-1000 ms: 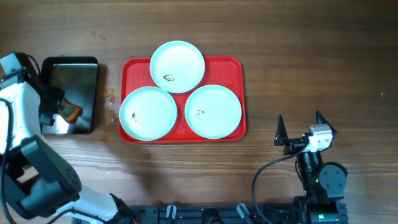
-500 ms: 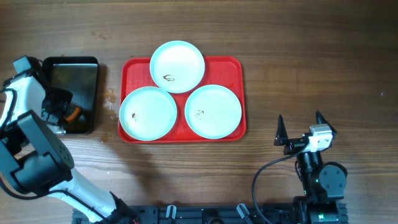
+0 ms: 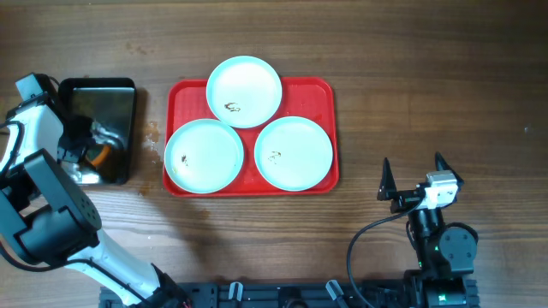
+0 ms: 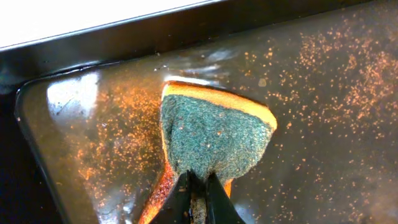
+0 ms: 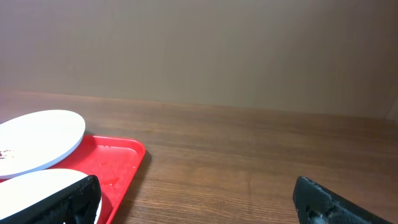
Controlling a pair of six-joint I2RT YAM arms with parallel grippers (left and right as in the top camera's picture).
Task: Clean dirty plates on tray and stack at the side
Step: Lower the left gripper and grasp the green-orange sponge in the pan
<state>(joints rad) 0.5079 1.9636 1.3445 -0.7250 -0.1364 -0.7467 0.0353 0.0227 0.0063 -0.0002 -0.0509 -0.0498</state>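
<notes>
Three pale plates lie on the red tray (image 3: 321, 89): one at the back (image 3: 244, 91), one front left (image 3: 204, 155), one front right (image 3: 294, 153). All three carry small dark smudges. Left of the tray, my left gripper (image 3: 92, 144) reaches into a black pan. In the left wrist view it (image 4: 198, 194) is shut on the lower edge of a green-and-orange sponge (image 4: 214, 134) that rests on the wet pan floor. My right gripper (image 3: 413, 164) stands open over bare table, right of the tray. In its own view it (image 5: 196, 190) holds nothing, with two plates (image 5: 37, 140) and the tray (image 5: 118, 165) off to the left.
The black pan (image 3: 94, 83) holds shallow water speckled with orange grit (image 4: 323, 93). A wet patch (image 3: 152, 130) marks the wood between pan and tray. Bare wooden table lies on all sides of the tray and in front of the right gripper.
My left arm swung its gripper down into the pan, and the jaws have closed on the sponge. The right arm and the plates have not moved.
</notes>
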